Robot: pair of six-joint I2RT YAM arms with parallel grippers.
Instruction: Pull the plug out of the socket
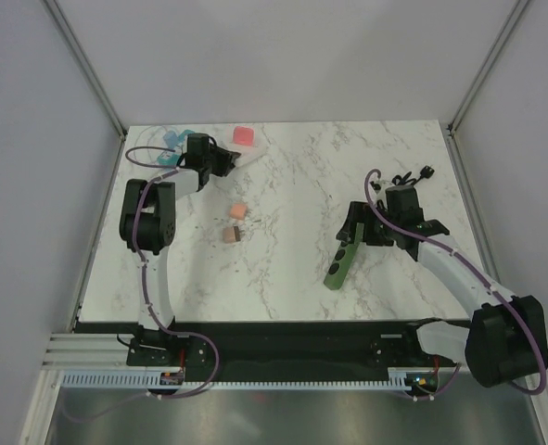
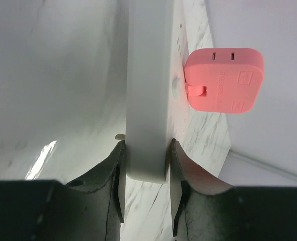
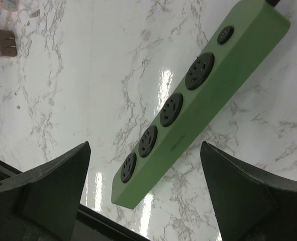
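A pink square plug (image 2: 223, 80) sits against the right face of a white socket strip (image 2: 147, 90), which I see edge-on. My left gripper (image 2: 145, 175) is shut on the near end of that strip, one pad on each side. In the top view the left gripper (image 1: 220, 162) is at the back left of the table, with the pink plug (image 1: 245, 135) just beyond it. My right gripper (image 3: 145, 145) is open and empty, hovering over a green socket strip (image 3: 188, 110) that has several black sockets and nothing plugged in.
The green strip (image 1: 339, 264) lies at front right under the right gripper (image 1: 352, 232). Two small peach plugs (image 1: 238, 211) (image 1: 231, 236) lie mid-table. A blue item (image 1: 173, 139) is at the back left corner and a black cable (image 1: 413, 176) at back right.
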